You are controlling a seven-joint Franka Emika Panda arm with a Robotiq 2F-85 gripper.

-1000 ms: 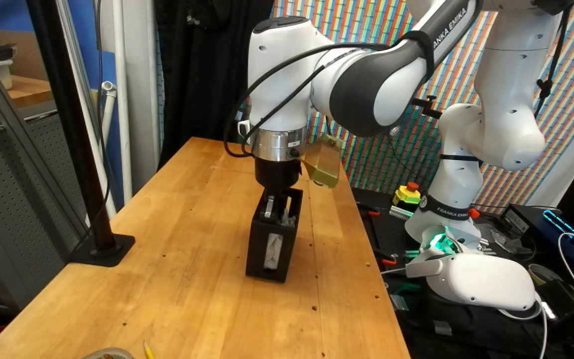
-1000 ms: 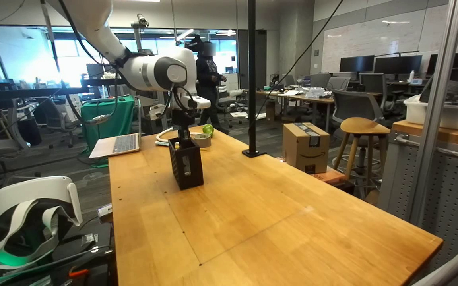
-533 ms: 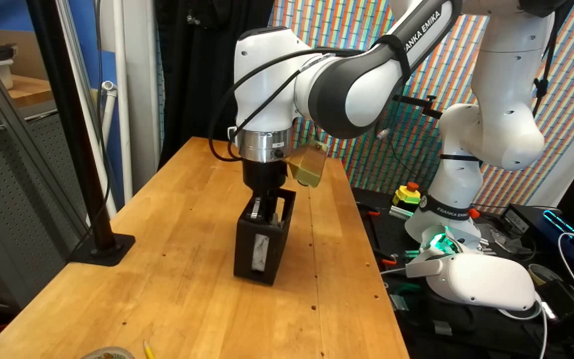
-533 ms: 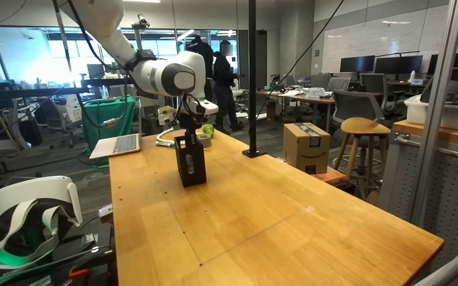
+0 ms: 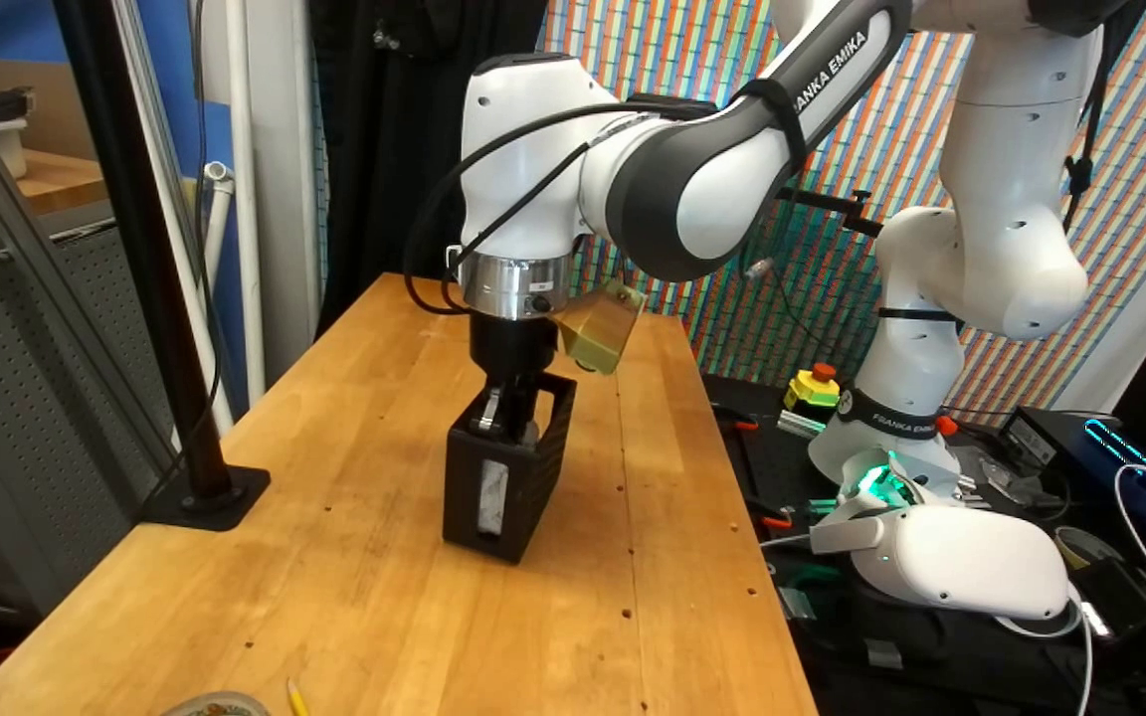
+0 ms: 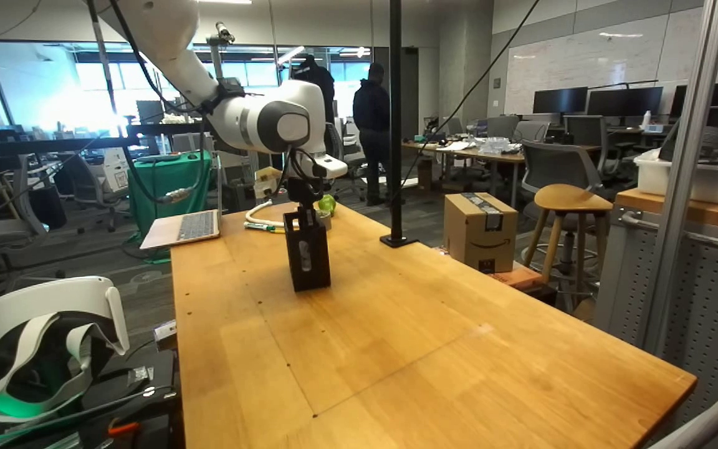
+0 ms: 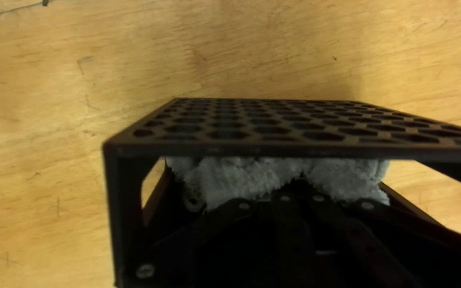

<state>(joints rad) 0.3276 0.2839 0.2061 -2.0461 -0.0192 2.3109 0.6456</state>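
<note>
A black open-topped box (image 5: 538, 477) with a honeycomb-patterned wall stands near the middle of the table, also seen in an exterior view (image 6: 318, 274). My gripper (image 5: 513, 403) points down into its top opening. In the wrist view, a fluffy grey-white cloth (image 7: 246, 176) lies inside the box, and it shows through the side slot in both exterior views. My gripper's fingers (image 7: 302, 204) are close together and look shut on the cloth. The fingertips are hidden in the cloth and the dark box. I cannot tell whether the box is slightly lifted.
The wooden table (image 5: 354, 557) bears a black post (image 5: 205, 497), a bowl (image 5: 217, 706) and a yellow pencil (image 5: 296, 698). A laptop (image 6: 197, 227), a white cord (image 6: 262, 217) and a green object (image 6: 326, 204) lie at the far end. A VR headset (image 5: 971, 562) sits beside the table.
My arm and the box with my gripper inside have moved left in an exterior view, rightward in the opposite one. The box has turned slightly. A person in the background has walked right.
</note>
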